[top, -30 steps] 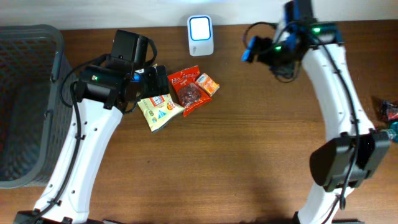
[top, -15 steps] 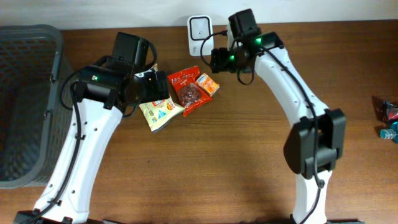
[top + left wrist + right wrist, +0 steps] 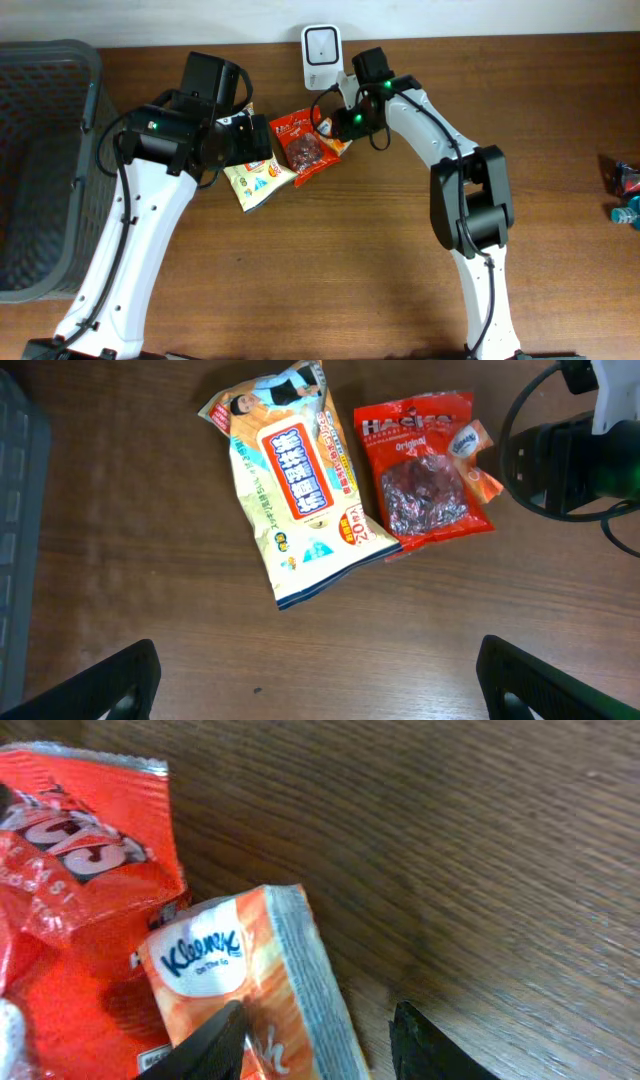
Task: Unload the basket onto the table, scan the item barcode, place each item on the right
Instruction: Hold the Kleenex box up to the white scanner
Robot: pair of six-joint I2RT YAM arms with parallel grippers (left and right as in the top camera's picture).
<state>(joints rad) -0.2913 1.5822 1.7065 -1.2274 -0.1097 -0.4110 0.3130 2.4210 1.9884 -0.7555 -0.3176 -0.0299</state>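
Three packets lie together on the wooden table: an orange Kleenex tissue pack (image 3: pixel 336 136) (image 3: pixel 230 970), a red candy bag (image 3: pixel 303 148) (image 3: pixel 425 470) and a yellow wet-wipe pack (image 3: pixel 256 175) (image 3: pixel 300 490). The white barcode scanner (image 3: pixel 322 55) stands at the back edge. My right gripper (image 3: pixel 341 126) (image 3: pixel 318 1020) is low over the tissue pack, jaws half narrowed and straddling its end. One finger (image 3: pixel 215 1040) rests on the pack's face; the other (image 3: pixel 425 1045) stands on the table side with a gap. My left gripper (image 3: pixel 252 136) (image 3: pixel 318 660) hovers wide open above the wipes, holding nothing.
A dark grey basket (image 3: pixel 40 160) fills the left side of the table. Two small packets (image 3: pixel 622 185) lie at the far right edge. The right arm's cable (image 3: pixel 560 470) loops beside the candy bag.
The right arm swung from the back right of the table over to the packets and came down on the tissue pack, its jaws narrowing. The left arm has stayed put.
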